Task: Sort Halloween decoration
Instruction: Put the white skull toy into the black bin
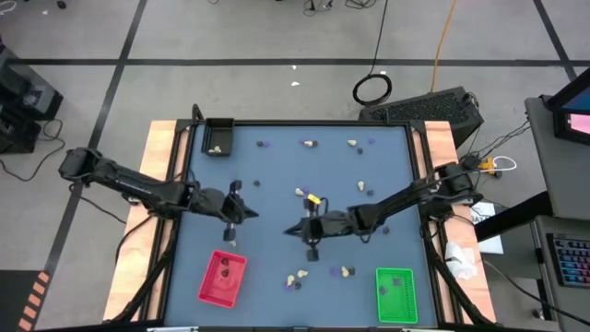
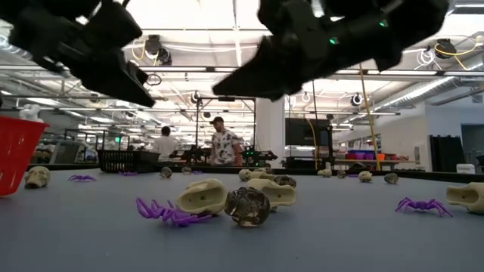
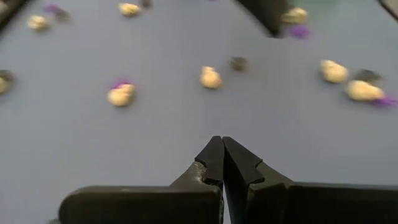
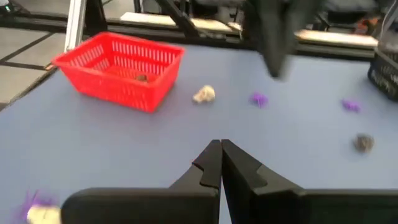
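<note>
the left claw (image 1: 241, 211) is closed and empty; the right claw (image 1: 297, 230) too. the trinkets (image 1: 301, 193) lie scattered on the worktop (image 1: 277, 171). they look light, hard and small; pinch 1 across its body.

Trays: three — one red tray (image 1: 223, 278), one green tray (image 1: 395, 294), one black tray (image 1: 218, 137).
Arms: two.
Cream-white skulls (image 2: 201, 197): roughly nine countable loose on the mat; exact total uncertain.
Purple spiders (image 2: 167, 212): at least four.
Dark skulls (image 2: 247, 206): at least four; small ones hard to separate.
</note>
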`<state>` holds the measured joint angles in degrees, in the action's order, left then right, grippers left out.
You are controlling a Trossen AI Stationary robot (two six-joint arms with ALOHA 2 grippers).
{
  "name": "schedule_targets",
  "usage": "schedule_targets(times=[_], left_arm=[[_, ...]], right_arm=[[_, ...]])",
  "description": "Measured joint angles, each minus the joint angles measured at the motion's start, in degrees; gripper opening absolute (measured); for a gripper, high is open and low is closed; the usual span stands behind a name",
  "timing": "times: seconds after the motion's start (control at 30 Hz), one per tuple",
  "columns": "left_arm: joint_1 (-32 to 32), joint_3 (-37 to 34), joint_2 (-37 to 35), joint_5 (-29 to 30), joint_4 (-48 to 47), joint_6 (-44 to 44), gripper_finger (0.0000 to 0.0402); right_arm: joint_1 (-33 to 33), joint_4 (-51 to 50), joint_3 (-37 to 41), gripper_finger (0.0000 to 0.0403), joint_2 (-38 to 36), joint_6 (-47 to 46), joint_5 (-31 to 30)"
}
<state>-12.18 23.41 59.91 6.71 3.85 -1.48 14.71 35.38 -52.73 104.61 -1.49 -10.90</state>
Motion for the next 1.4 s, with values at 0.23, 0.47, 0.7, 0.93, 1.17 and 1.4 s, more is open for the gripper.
schedule_targets(times=[0.23,0.47,0.7,0.93,1.17,1.4], left_arm=[[-8.1,5.5,7.4,-0.6,-4.4,-3.2,0.0],[-12.0,13.6,18.5,-2.0,-12.2,-3.6,0.0],[-14.2,18.8,23.1,-2.1,-21.4,-3.9,0.0],[-15.5,19.2,23.1,-2.0,-26.1,-7.3,0.0],[-17.0,19.2,22.6,-0.7,-31.9,-10.5,0.0],[-17.7,19.2,19.6,1.4,-34.1,-11.7,0.0]], right_arm=[[0.4,0.4,3.2,0.0,-2.0,-1.7,-2.7],[0.6,-0.1,3.3,0.0,-2.0,-2.1,-2.6],[0.7,-0.9,3.3,0.0,-2.0,-2.3,-2.6],[0.8,-1.4,3.3,0.0,-2.0,-2.4,-2.6],[0.8,-1.6,3.3,0.0,-2.0,-2.4,-2.6],[0.8,-1.8,3.2,0.0,-2.0,-2.4,-2.6]])
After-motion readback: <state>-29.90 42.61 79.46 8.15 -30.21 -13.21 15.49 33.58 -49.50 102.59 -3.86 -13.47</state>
